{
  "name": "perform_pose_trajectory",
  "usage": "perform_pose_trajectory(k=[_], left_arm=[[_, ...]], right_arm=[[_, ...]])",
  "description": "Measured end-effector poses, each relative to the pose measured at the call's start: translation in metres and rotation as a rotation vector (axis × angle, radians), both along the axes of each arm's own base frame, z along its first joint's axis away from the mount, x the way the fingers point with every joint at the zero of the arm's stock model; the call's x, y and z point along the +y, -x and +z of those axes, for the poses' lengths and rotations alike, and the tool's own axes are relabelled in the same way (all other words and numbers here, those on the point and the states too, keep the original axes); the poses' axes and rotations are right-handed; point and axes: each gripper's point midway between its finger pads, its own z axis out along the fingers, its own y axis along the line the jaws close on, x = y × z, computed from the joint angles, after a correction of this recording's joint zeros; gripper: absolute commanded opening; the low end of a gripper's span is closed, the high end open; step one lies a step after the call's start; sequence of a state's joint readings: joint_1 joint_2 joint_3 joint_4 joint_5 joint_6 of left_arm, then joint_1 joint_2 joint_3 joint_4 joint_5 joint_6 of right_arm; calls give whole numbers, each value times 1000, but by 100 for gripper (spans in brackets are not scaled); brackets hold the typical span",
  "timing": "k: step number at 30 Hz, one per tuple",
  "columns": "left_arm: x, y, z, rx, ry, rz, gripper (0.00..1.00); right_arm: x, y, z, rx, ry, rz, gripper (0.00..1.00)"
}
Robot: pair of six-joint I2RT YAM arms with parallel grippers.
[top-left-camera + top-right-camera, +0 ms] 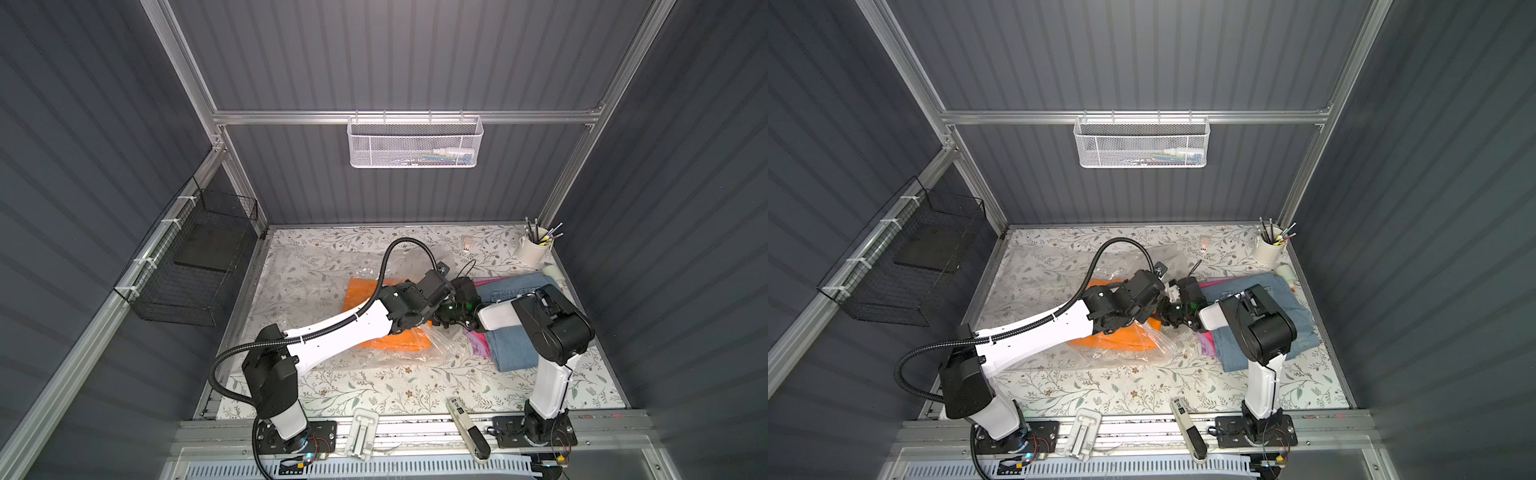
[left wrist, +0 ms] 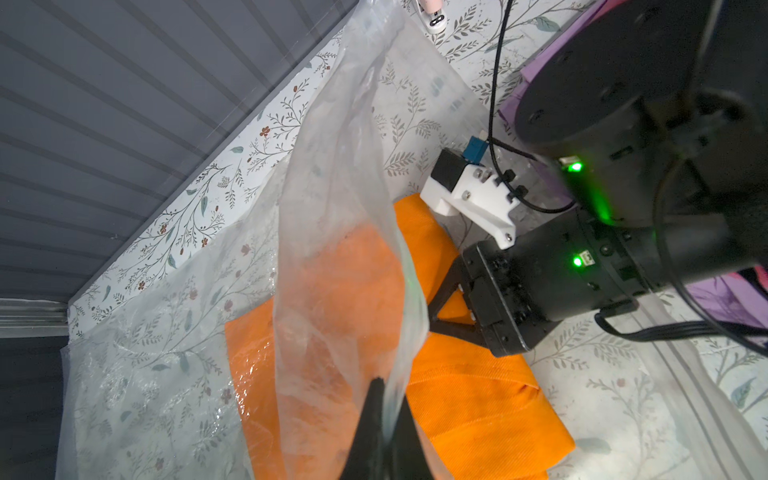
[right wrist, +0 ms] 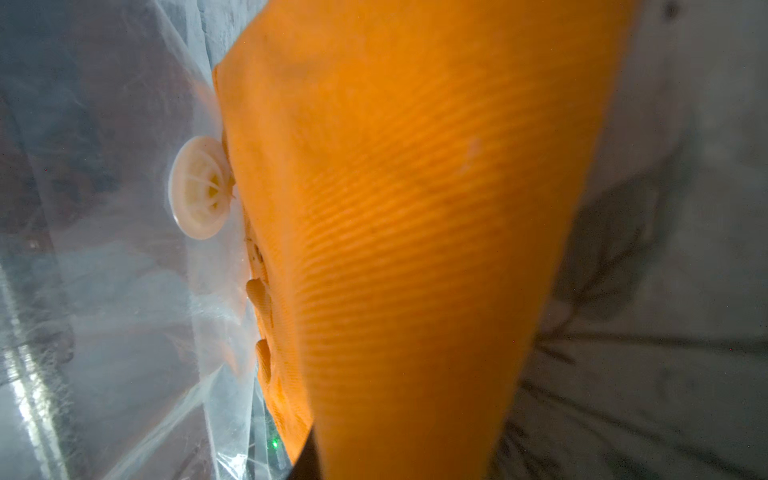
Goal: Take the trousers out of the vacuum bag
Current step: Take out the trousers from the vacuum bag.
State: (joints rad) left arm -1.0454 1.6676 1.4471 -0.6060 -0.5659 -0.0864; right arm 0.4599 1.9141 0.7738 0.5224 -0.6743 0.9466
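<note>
1. The left gripper (image 2: 386, 390) is pressed together on a pinch of the bag (image 2: 332, 208), holding its upper film up as a slack, crinkled tent over the opening.
2. The right gripper (image 2: 434, 320) reaches in under that raised film. Its jaws are drawn nearly together on a fold at the edge of the orange trousers (image 2: 478, 395). How firm the bite is cannot be told.
3. The orange trousers lie flat on the table (image 1: 374, 390), partly under the film and partly bare at the mouth. In the right wrist view their far edge touches the valve (image 3: 199, 187).
4. In a top view the denim (image 1: 515, 353) lies outside the bag beside the right arm, with pink (image 1: 478, 343) and lilac (image 2: 715, 295) edges showing beneath it.
5. Handling, as a judgement:
   - The trousers look soft, ribbed and fairly light. They will sag and unfold if lifted by one layer.
   - A grip through the whole folded edge nearest the mouth should hold better, followed by a low drag outward.
6. The film looks thin and slippery, so it may slide out of the left pinch. It may also cling to the cloth and come along with it.
7. The stiff valve is the likeliest place for the cloth to snag.
</note>
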Motion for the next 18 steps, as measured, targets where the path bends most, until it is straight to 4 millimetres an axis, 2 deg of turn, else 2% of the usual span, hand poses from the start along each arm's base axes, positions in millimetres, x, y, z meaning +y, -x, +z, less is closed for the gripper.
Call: perform_pose_trajectory(k=[3, 18], left_arm=[[1, 0, 2, -4, 4, 1, 0], [2, 0, 4, -9, 7, 7, 0]], right_arm=[[-1, 0, 6, -11, -2, -4, 2], [-12, 5, 71, -102, 31, -18, 1]])
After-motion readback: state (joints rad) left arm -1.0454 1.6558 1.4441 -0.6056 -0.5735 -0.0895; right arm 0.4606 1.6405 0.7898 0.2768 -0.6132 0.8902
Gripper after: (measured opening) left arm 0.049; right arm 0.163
